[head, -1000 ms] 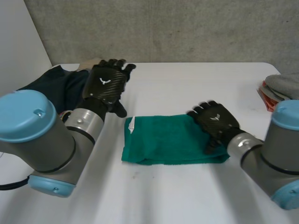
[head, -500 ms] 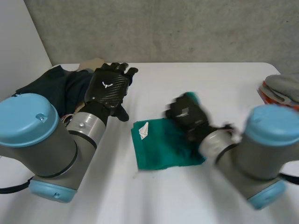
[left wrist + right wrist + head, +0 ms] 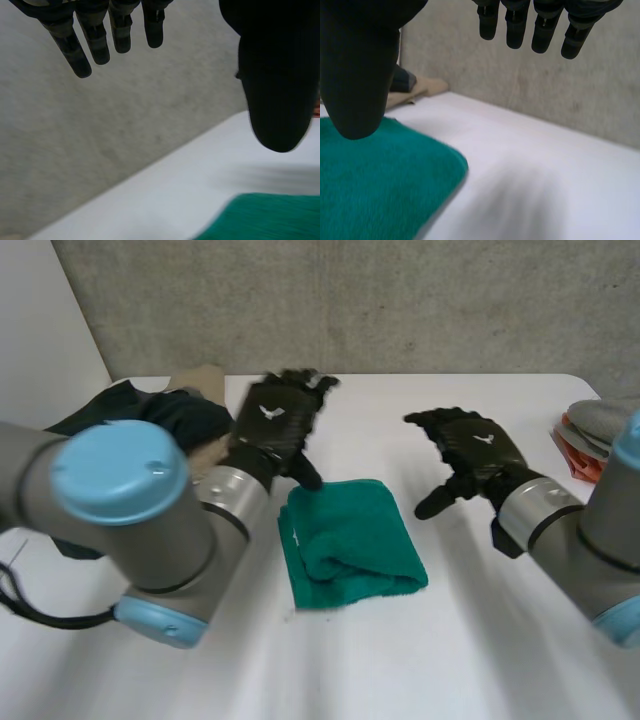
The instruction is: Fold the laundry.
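Lying newly folded, towel [image 3: 350, 540] unheld

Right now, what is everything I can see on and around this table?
towel: one, green, folded, middle of the table
dark clothes: one pile, near-black, table's left end
tan cloth: one, beige, beside the dark clothes
clothes stack: one, grey over orange-red, table's right edge
table: one, white
wall: grey concrete, behind the table
left hand: black, open, by the towel's far left corner
right hand: black, open, right of the towel, apart from it
arms: two, grey, light-blue caps
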Controlling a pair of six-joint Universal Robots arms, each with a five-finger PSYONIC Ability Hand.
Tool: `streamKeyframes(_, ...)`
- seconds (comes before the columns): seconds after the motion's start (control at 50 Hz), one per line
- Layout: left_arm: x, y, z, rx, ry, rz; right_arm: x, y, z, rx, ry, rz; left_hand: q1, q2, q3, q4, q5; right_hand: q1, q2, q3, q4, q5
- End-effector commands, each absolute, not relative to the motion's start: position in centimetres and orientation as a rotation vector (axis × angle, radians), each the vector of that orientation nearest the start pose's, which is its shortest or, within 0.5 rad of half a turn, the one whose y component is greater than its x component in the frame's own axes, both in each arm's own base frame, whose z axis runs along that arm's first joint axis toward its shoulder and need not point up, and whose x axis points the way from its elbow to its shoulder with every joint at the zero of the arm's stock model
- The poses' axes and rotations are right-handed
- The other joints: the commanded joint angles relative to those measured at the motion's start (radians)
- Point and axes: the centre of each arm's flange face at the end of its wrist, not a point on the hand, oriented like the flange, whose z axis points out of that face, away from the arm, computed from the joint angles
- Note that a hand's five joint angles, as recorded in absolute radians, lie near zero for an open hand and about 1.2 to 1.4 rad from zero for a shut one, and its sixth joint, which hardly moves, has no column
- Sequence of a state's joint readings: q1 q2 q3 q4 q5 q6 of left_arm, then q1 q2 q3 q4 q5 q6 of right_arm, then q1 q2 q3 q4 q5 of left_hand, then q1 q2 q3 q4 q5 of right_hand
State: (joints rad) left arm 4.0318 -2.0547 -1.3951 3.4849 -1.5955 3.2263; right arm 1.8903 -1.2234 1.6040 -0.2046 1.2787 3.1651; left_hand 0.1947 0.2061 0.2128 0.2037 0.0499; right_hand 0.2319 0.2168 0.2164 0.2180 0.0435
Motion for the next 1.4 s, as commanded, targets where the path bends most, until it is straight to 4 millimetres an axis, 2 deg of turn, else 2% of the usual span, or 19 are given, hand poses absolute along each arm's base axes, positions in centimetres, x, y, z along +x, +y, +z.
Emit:
streamKeyframes(0.02,-38.7,-23.7,17.2,1.036,2.535,-2.258,25.9,-30.2,17.5,-0.564,2.186,-1.512,0.013,0.002,-0.005,0.004,-0.017,-0.057,-0.042,-0.042,-0.044,-0.044)
streamKeyframes(0.1,-38.0,-23.9,14.8,0.993,2.579,-2.081,26.6,-30.9,16.7,-0.601,2.202,-1.477,0.016,0.004,-0.002,0.007,-0.014,-0.057,-0.042,-0.042,-0.044,-0.044)
streamKeyframes(0.18,-36.6,-23.7,13.9,0.964,2.547,-1.957,28.8,-29.6,15.7,-0.709,2.158,-1.351,0.016,0.004,-0.002,0.007,-0.014,-0.057,-0.042,-0.042,-0.044,-0.044)
streamKeyframes(0.28,-35.3,-22.9,12.6,1.072,2.444,-1.807,31.2,-28.4,13.7,-0.843,2.125,-1.276,0.016,0.004,-0.002,0.007,-0.014,-0.057,-0.042,-0.042,-0.044,-0.044)
streamKeyframes(0.38,-34.5,-22.3,11.7,1.180,2.353,-1.719,31.2,-29.1,12.3,-0.902,2.187,-1.309,0.013,0.001,-0.005,0.004,-0.017,-0.057,-0.042,-0.042,-0.044,-0.044)
streamKeyframes(0.5,-34.6,-21.7,11.6,1.213,2.348,-1.716,30.8,-29.8,13.2,-1.035,2.235,-1.459,0.010,-0.001,-0.008,0.001,-0.020,-0.015,0.000,0.001,-0.001,-0.001)
streamKeyframes(0.52,-34.7,-21.7,11.8,1.213,2.348,-1.724,30.8,-29.7,13.7,-1.054,2.225,-1.477,0.010,-0.001,-0.008,0.001,-0.020,-0.012,0.003,0.004,0.002,0.002)
streamKeyframes(0.6,-35.0,-21.9,15.4,1.185,2.303,-1.871,31.3,-28.0,15.9,-1.133,2.157,-1.545,0.001,-0.010,-0.017,-0.008,-0.029,-0.015,0.000,0.001,-0.001,-0.001)
streamKeyframes(0.62,-35.2,-22.2,17.3,1.168,2.277,-1.960,31.3,-27.8,16.4,-1.135,2.145,-1.562,0.007,-0.004,-0.011,-0.002,-0.023,-0.018,-0.003,-0.002,-0.004,-0.004)
streamKeyframes(0.68,-35.5,-22.3,19.8,1.169,2.235,-2.093,31.2,-26.6,17.7,-1.130,2.080,-1.639,0.010,-0.001,-0.008,0.001,-0.020,-0.032,-0.017,-0.017,-0.018,-0.019)
streamKeyframes(0.7,-35.6,-22.3,21.6,1.171,2.209,-2.190,31.3,-26.1,17.9,-1.131,2.056,-1.658,0.010,-0.001,-0.008,0.001,-0.020,-0.035,-0.020,-0.020,-0.021,-0.022)
streamKeyframes(0.78,-35.2,-23.0,25.0,1.208,2.196,-2.373,31.3,-23.6,17.5,-1.164,1.970,-1.712,0.028,0.016,0.009,0.019,-0.002,-0.044,-0.029,-0.029,-0.030,-0.030)
streamKeyframes(0.86,-35.2,-23.0,26.8,1.336,2.273,-2.504,31.4,-21.2,15.5,-1.230,1.921,-1.710,0.031,0.019,0.012,0.021,0.001,-0.038,-0.023,-0.023,-0.024,-0.024)
streamKeyframes(0.98,-35.2,-22.6,27.3,1.533,2.465,-2.506,31.4,-19.8,12.3,-1.331,1.900,-1.702,0.045,0.034,0.027,0.036,0.015,-0.024,-0.009,-0.008,-0.010,-0.010)
streamKeyframes(1.06,-34.6,-23.6,27.6,1.505,2.509,-2.505,31.6,-20.3,11.3,-1.356,1.905,-1.715,0.045,0.034,0.027,0.036,0.015,0.000,0.015,0.015,0.014,0.014)
streamKeyframes(1.18,-34.6,-23.5,27.4,1.508,2.516,-2.498,32.2,-21.6,10.6,-1.356,1.871,-1.773,0.045,0.034,0.027,0.036,0.015,0.158,0.173,0.174,0.172,0.172)
streamKeyframes(1.3,-34.5,-23.5,27.1,1.509,2.524,-2.487,33.2,-23.2,10.9,-1.324,1.798,-1.863,0.045,0.034,0.027,0.036,0.015,0.633,0.648,0.649,0.647,0.647)
streamKeyframes(1.34,-34.5,-23.5,27.2,1.509,2.522,-2.489,33.6,-23.8,11.5,-1.300,1.771,-1.897,0.045,0.034,0.027,0.036,0.015,0.969,0.984,0.985,0.983,0.983)
streamKeyframes(1.4,-34.5,-23.5,27.3,1.508,2.518,-2.496,34.0,-24.3,11.8,-1.295,1.741,-1.916,0.045,0.034,0.027,0.036,0.015,1.164,1.179,1.180,1.178,1.178)
